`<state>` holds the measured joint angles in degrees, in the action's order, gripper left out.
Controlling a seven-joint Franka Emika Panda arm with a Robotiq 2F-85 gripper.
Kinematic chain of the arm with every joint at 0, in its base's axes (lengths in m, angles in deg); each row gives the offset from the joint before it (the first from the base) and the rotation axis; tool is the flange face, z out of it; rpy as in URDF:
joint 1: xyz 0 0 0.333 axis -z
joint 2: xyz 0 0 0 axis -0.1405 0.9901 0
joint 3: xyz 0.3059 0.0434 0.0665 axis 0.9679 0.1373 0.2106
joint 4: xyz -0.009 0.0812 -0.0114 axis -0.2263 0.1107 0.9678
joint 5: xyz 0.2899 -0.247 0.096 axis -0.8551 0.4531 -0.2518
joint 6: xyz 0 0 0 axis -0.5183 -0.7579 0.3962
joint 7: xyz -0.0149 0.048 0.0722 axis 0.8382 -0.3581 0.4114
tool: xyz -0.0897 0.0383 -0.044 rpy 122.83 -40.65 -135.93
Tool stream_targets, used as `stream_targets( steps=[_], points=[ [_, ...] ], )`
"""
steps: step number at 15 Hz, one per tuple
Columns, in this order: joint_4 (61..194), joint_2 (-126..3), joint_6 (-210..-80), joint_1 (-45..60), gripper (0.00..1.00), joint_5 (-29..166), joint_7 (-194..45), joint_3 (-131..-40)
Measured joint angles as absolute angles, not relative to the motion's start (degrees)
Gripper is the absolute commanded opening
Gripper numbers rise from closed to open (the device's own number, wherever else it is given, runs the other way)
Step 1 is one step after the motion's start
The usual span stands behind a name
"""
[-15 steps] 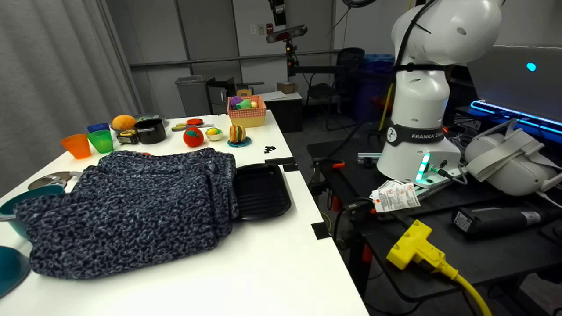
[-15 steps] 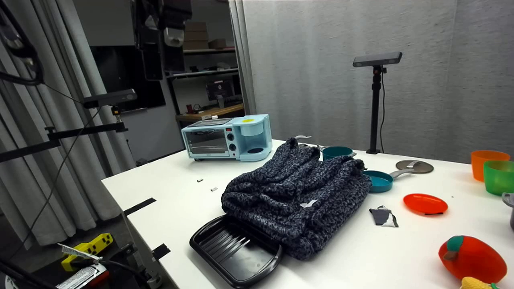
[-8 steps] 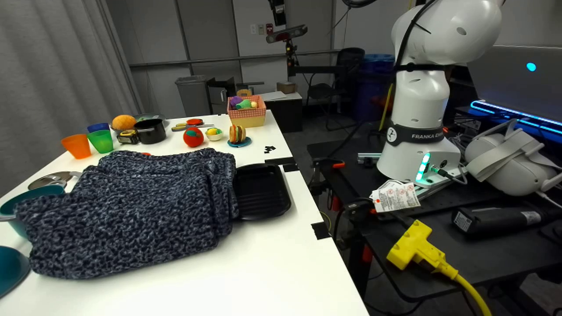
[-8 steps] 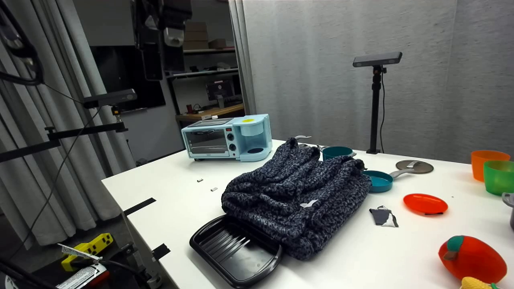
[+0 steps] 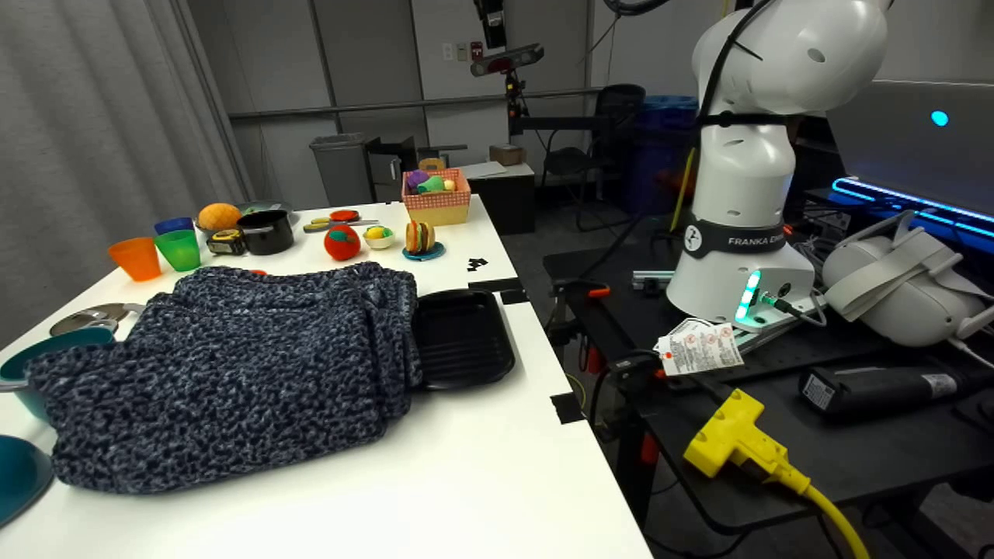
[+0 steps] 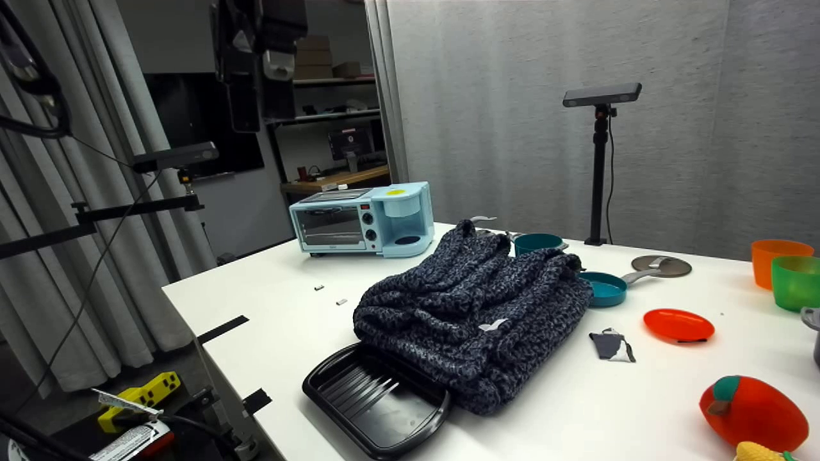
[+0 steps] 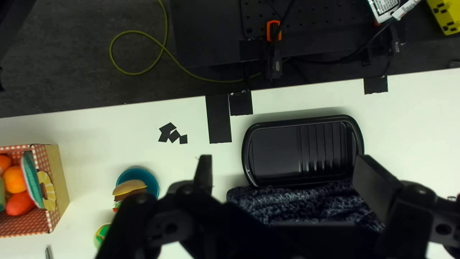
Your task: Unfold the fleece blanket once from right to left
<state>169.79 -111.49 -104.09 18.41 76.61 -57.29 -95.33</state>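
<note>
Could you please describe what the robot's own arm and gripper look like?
The arm is white, smooth and rounded, with a black cable strapped alongside, a black band lettered FRANKA and a glowing green strip low down. The gripper is mostly black, with blocky fingers.

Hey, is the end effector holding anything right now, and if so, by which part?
Nothing is held: the end effector is open, and the fleece blanket lies outside its grip.

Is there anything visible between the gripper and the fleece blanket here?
Nothing visible stands between the open gripper and the fleece blanket; the black tray lies at the blanket's edge, not on top.
</note>
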Motion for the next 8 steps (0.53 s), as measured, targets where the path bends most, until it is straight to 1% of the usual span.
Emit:
stream_targets(
  steps=[4,8],
  points=[
    [169.95,-109.85,-104.90,18.10,1.00,76.61,-57.51,-94.42],
    [170.65,-106.40,-109.49,17.26,1.00,76.57,-57.51,-94.20]
  ],
)
